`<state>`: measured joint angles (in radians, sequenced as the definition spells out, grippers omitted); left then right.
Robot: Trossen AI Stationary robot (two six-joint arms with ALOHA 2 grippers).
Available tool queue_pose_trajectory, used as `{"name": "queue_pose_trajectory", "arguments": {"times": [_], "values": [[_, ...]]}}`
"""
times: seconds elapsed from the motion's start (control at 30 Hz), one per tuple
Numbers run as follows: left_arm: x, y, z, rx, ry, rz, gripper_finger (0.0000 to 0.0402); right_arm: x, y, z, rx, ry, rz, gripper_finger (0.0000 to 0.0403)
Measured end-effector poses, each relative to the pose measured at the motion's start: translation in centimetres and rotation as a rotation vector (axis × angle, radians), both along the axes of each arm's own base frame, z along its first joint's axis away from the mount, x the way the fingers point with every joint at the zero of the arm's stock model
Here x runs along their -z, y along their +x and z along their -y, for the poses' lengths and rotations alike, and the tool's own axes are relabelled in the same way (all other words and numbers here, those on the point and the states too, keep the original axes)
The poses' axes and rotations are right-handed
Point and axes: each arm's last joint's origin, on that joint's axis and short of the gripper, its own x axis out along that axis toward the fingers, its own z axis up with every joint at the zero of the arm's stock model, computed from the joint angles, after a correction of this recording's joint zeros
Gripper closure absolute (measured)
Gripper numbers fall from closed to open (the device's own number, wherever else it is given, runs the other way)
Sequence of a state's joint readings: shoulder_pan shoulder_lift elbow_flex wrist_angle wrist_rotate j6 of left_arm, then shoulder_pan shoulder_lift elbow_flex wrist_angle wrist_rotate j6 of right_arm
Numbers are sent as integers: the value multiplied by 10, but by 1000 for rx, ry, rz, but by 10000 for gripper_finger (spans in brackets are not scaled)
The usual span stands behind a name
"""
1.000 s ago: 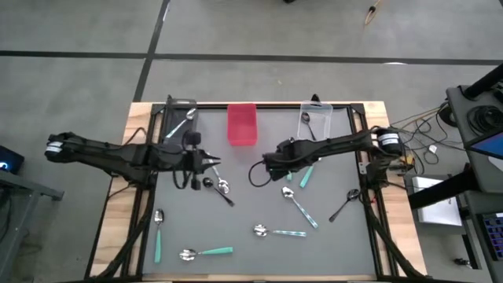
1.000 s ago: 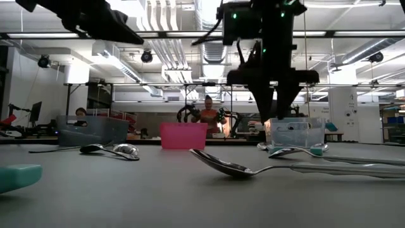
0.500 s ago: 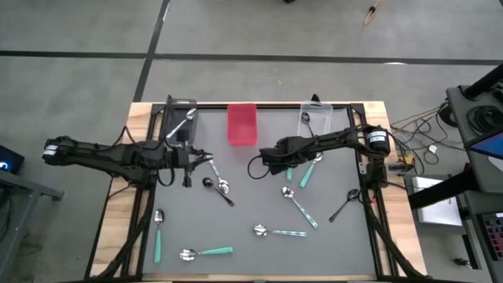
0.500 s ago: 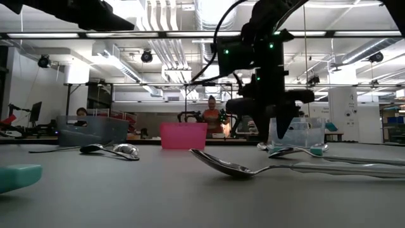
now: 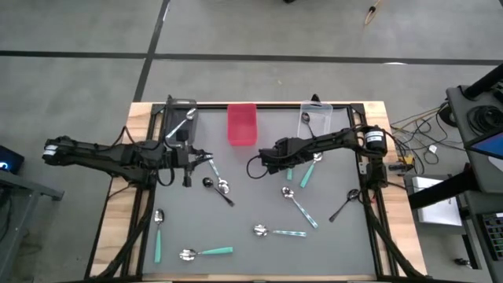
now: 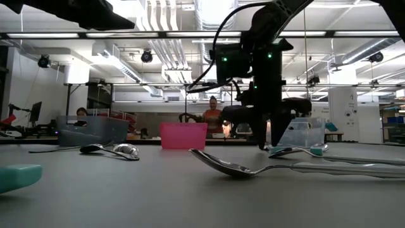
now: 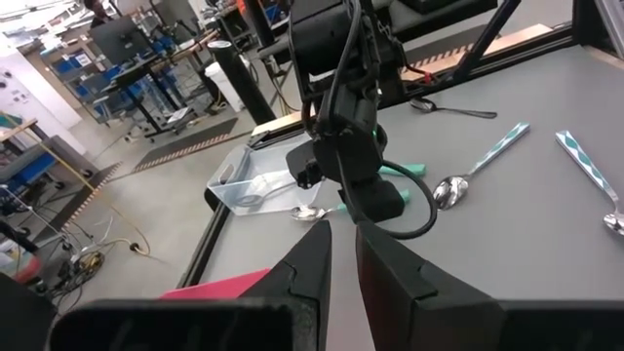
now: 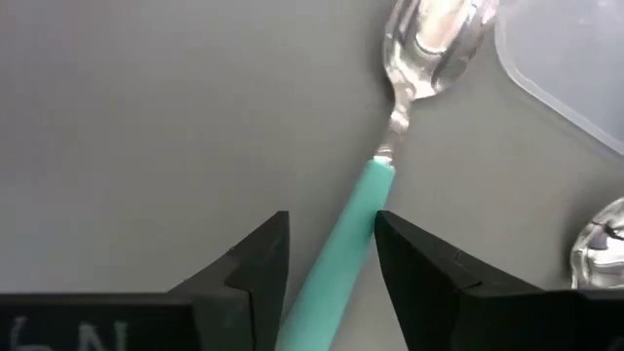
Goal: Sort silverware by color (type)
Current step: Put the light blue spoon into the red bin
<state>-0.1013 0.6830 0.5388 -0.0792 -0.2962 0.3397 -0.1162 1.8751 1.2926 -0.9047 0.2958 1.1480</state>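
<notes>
Since before, the right hand has dropped to the tabletop and its fingers now stand narrow around a teal spoon. Left hand has pulled back, nearly shut, empty.

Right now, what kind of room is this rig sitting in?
Most likely a robotics lab or workshop. The low view shows exposed ceiling ducts and a person seated at another robot station; the left wrist view shows wheeled carts and shelving beyond the table.
</notes>
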Motion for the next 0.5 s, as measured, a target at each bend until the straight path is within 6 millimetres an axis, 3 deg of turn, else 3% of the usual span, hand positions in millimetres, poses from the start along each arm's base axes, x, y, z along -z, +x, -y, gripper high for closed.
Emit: {"name": "queue_pose_trajectory", "arguments": {"times": [0.23, 0.5], "values": [[0, 0, 0, 0, 0, 0, 368, 1, 0, 0, 11, -19, 3, 274], [0, 0, 0, 0, 0, 0, 368, 1, 0, 0, 30, -20, 13, 250]]}}
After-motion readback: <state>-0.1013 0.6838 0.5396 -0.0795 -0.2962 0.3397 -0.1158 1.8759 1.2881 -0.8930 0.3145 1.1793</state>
